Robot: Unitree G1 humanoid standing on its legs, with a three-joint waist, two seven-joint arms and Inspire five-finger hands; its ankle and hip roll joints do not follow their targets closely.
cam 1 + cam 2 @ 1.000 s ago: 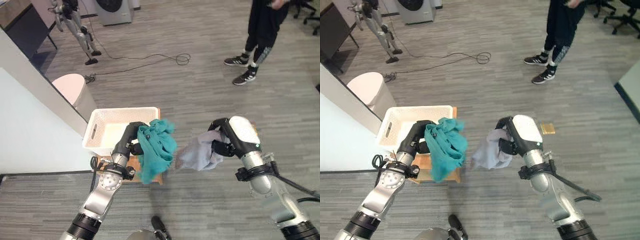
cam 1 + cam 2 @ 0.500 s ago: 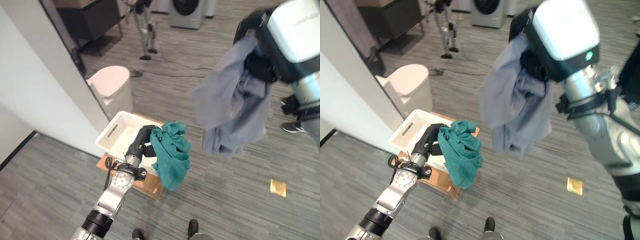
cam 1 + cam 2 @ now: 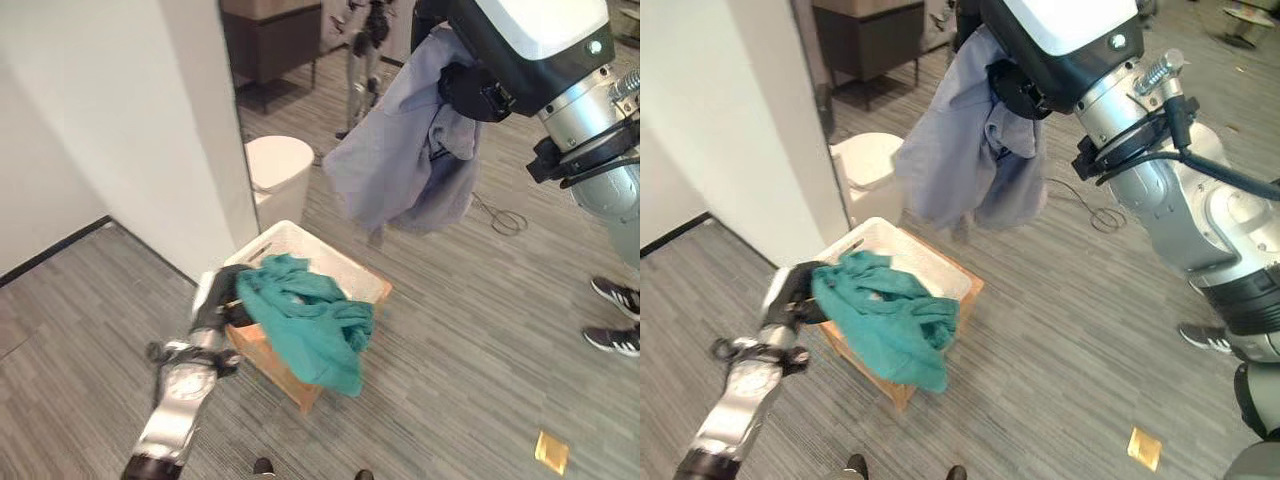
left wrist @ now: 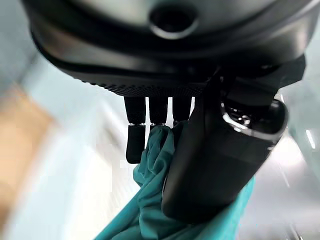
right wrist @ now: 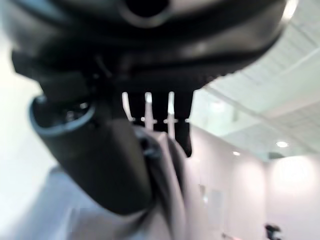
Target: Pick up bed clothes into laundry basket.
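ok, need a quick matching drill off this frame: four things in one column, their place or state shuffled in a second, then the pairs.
Things:
1. teal cloth
2. grey cloth
3. white basket
4. small white bin

Places or states:
A. sits on a low wooden stand
B. hangs in the air from the right hand
C. stands on the floor by the wall, beyond the basket
D. held by the left hand, draped over the basket's near rim

Pairs: 1-D, 2-B, 3-A, 4-C
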